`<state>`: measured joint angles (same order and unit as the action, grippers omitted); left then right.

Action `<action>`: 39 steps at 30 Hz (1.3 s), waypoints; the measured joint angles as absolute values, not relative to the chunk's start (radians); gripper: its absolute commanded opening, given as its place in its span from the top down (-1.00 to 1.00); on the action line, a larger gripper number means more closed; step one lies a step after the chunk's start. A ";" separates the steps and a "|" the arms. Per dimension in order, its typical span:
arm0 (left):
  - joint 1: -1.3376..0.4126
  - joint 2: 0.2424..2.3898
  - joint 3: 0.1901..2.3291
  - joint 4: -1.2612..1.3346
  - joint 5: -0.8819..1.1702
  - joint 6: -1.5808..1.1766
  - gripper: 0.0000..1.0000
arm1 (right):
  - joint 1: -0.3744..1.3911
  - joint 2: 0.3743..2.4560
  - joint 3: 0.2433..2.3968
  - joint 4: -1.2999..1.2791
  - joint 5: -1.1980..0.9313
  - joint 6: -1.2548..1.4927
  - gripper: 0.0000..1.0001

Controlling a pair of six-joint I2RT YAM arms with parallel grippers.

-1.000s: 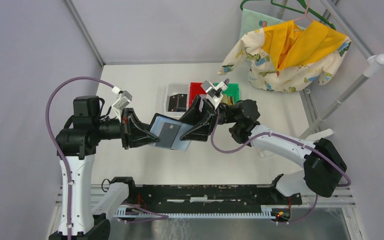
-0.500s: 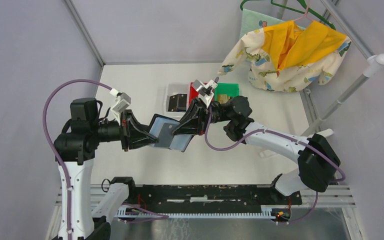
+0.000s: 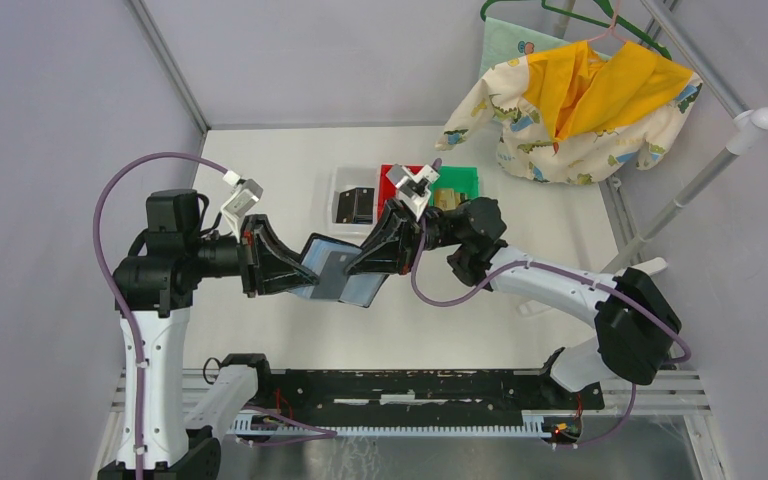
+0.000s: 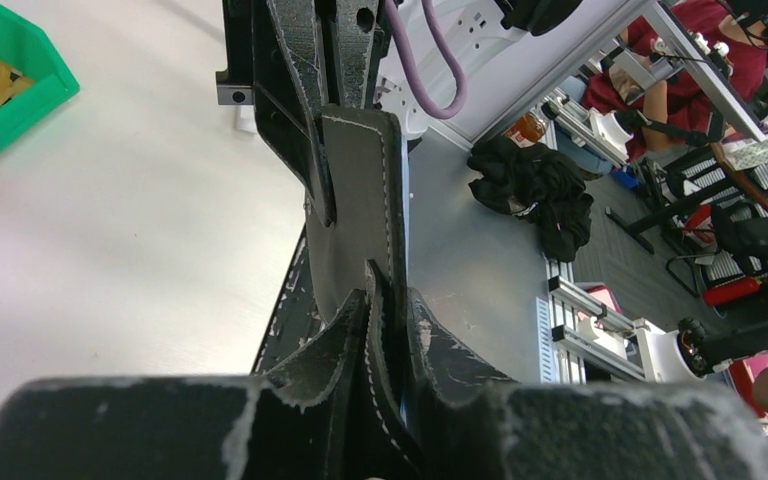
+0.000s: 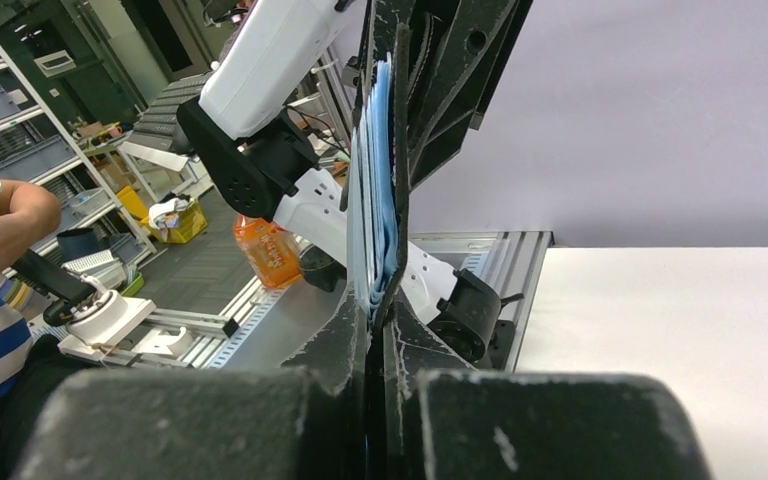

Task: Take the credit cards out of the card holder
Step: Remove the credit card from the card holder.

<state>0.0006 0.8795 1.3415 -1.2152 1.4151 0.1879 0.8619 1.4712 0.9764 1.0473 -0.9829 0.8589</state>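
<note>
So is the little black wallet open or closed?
Open. The card holder is spread in the air, light blue inside facing up, with a grey card showing.

- Top external: fixed high above the near edge of the table (image 3: 290, 170), facing down and forward to the back wall (image 3: 360, 60); distant, whole workspace in frame
- Left wrist: mounted behind the left gripper (image 4: 385, 300), sighting along its fingers toward the right arm (image 4: 480, 40); very close, with the card holder (image 4: 360, 200) edge-on at centre
- Right wrist: mounted behind the right gripper (image 5: 377, 310), sighting along its fingers toward the left arm (image 5: 280, 60); equally close
- Shared region: all three views cover the card holder; each wrist view also takes in the opposite gripper
</note>
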 measured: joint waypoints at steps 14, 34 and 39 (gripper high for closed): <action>0.001 0.879 1.341 -1.206 1.461 0.166 0.60 | 0.868 1.454 0.950 1.107 -0.982 0.869 1.00; 0.001 0.866 1.359 -1.192 1.455 0.153 0.44 | 0.868 1.454 0.949 1.100 -0.992 0.879 1.00; 0.001 0.859 1.359 -1.179 1.435 0.150 0.51 | 0.868 1.454 0.949 1.110 -0.992 0.896 1.00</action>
<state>0.0006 0.8589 1.3586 -1.1790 1.4345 0.1501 0.8677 1.4540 0.9489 1.1099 -0.9924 0.8959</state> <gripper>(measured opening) 0.265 0.044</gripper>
